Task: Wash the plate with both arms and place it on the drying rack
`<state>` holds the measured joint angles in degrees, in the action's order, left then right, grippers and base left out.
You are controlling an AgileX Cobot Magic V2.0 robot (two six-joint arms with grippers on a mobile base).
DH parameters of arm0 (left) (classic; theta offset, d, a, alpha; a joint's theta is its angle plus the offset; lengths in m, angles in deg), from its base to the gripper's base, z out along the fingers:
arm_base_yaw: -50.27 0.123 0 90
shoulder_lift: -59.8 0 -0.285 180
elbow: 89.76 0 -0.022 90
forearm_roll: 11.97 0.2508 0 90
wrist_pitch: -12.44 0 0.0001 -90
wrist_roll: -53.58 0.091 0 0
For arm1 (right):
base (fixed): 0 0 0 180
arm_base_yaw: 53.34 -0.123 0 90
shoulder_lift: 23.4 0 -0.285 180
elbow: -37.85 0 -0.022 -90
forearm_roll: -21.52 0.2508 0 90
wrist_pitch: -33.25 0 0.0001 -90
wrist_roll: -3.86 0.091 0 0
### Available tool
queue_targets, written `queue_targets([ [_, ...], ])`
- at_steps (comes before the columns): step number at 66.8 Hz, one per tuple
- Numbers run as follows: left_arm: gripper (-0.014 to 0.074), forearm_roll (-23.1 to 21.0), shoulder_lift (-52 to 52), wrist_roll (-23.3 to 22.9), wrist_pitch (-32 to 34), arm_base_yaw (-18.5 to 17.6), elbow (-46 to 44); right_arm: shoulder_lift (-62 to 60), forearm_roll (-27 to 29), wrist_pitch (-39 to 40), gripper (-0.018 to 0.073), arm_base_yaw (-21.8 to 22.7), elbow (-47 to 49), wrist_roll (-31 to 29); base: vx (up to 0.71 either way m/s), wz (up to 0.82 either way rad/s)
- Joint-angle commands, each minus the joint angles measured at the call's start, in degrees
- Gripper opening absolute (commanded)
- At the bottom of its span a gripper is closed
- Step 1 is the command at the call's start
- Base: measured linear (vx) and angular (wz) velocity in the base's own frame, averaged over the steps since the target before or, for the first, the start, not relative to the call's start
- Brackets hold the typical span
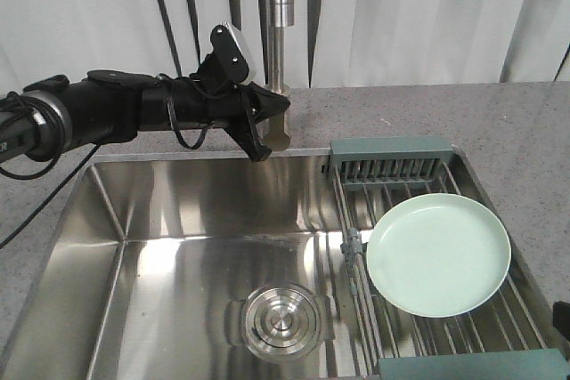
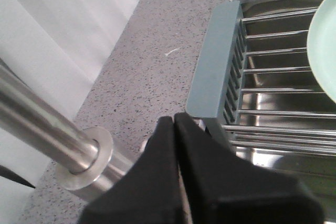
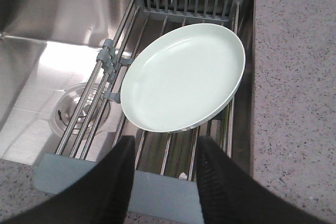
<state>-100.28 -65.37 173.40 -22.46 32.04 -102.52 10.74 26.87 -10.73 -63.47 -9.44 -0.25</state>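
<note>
The pale mint-green plate lies flat on the steel rods of the drying rack over the right side of the sink. It also shows in the right wrist view. My left gripper is shut and empty, and hangs by the faucet base at the sink's back edge, far left of the plate. In the left wrist view its closed tips point toward the rack's slotted end piece. My right gripper is open and empty above the rack's near end piece, just short of the plate's near rim.
A steel faucet column rises behind the sink, close beside the left gripper; it also shows in the left wrist view. A round steel drain sits in the sink basin. Speckled grey counter surrounds the sink.
</note>
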Motion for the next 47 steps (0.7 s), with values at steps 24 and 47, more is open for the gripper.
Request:
queue_targets([
  [24, -0.0008, -3.49, 5.64, -6.34, -2.90, 0.08, -2.97, 0.25, 0.05, 3.58, 0.0280, 0.10, 1.49, -0.23, 0.00, 0.00],
  [47, -0.0007, 25.28, 12.99, -44.09, -3.59, 0.27, -2.97, 0.25, 0.05, 3.58, 0.0280, 0.10, 1.49, -0.23, 0.00, 0.00],
])
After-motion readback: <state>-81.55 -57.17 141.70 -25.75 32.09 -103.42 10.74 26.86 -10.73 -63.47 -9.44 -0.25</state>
